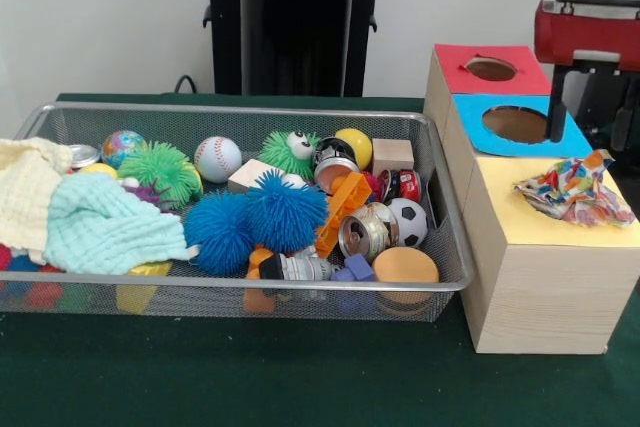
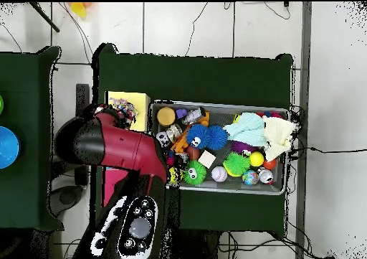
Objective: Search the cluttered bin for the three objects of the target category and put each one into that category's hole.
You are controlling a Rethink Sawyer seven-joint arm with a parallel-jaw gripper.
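A wire bin (image 1: 440,247) sits on a table (image 1: 250,367) with a dark green cover. The bin is full of toys and other things. Two blue spiky balls (image 1: 255,222) lie touching each other in the middle. A green spiky ball (image 1: 162,169) lies to their left, and a baseball (image 1: 217,158) is just behind. A green fuzzy toy with a big eye (image 1: 285,150) sits by the back wall, next to a yellow ball (image 1: 354,146). A small soccer ball (image 1: 407,219) lies near the right end, beside a shiny can (image 1: 362,232). Soft cloths (image 1: 95,227), one pale green and one cream, cover the left end.

Right beside the bin stands a wooden box (image 1: 540,292) with three colored tops. The red top (image 1: 490,69) has a hole, and the blue top (image 1: 515,124) has a hole too. The yellow top (image 1: 505,197) has a crumpled colorful cloth (image 1: 572,190) lying on it.

The red arm (image 1: 585,32) hangs over the far right end of the box. One dark bar of the gripper (image 1: 558,102) reaches down by the blue hole. The gripper is spread, and it holds nothing.
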